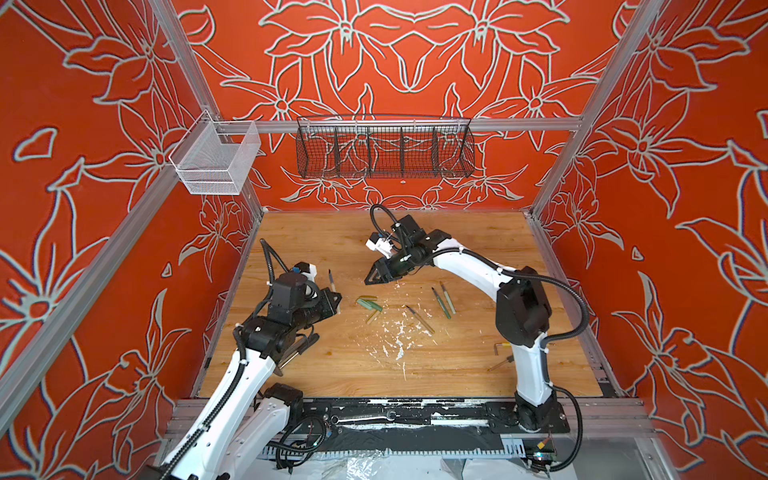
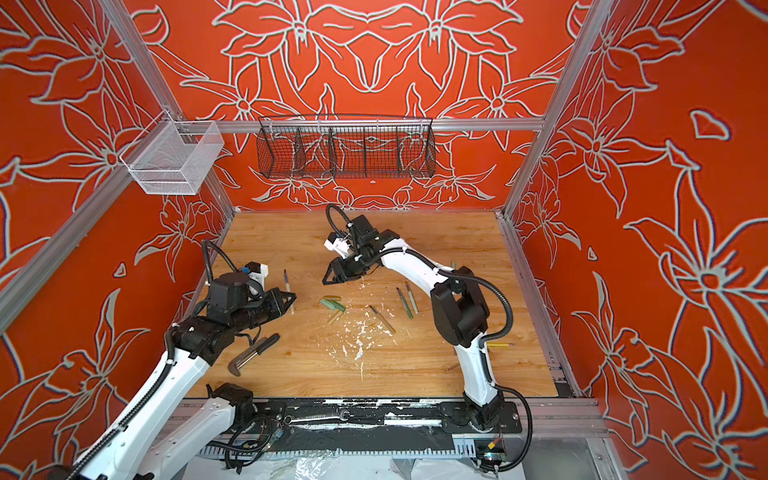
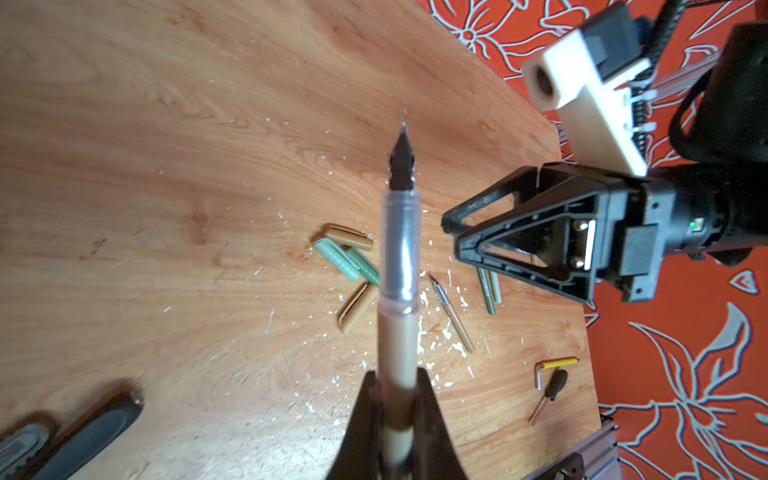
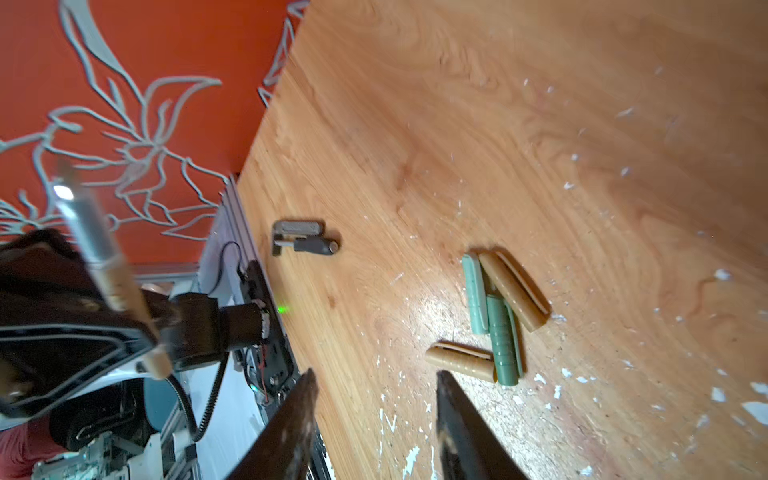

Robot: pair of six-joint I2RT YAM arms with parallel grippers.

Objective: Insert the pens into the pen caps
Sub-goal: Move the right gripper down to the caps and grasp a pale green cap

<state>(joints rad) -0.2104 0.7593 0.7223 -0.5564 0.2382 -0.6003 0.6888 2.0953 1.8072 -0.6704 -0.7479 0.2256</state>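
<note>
My left gripper (image 3: 395, 378) is shut on the tan barrel of a pen (image 3: 399, 249). The pen has a clear grip section, and its dark nib points away from the jaws. In both top views this pen (image 1: 333, 291) stands out of the left gripper (image 1: 337, 300) at the table's left. Several pen caps (image 1: 370, 304), tan and green, lie in a loose heap at mid-table (image 4: 498, 307). My right gripper (image 4: 376, 376) hangs open and holds nothing, just behind the heap (image 1: 368, 281). Three more pens (image 1: 420, 319) lie to the right of the caps (image 3: 453, 316).
A hex key with a yellow sleeve (image 3: 557, 363) and a small screwdriver (image 3: 550, 388) lie at the right edge. Black-handled tools (image 2: 254, 353) sit beside the left arm. White flecks (image 1: 397, 332) dot the wooden table. A black wire basket (image 1: 384, 147) and a white mesh basket (image 1: 216, 160) hang from the frame.
</note>
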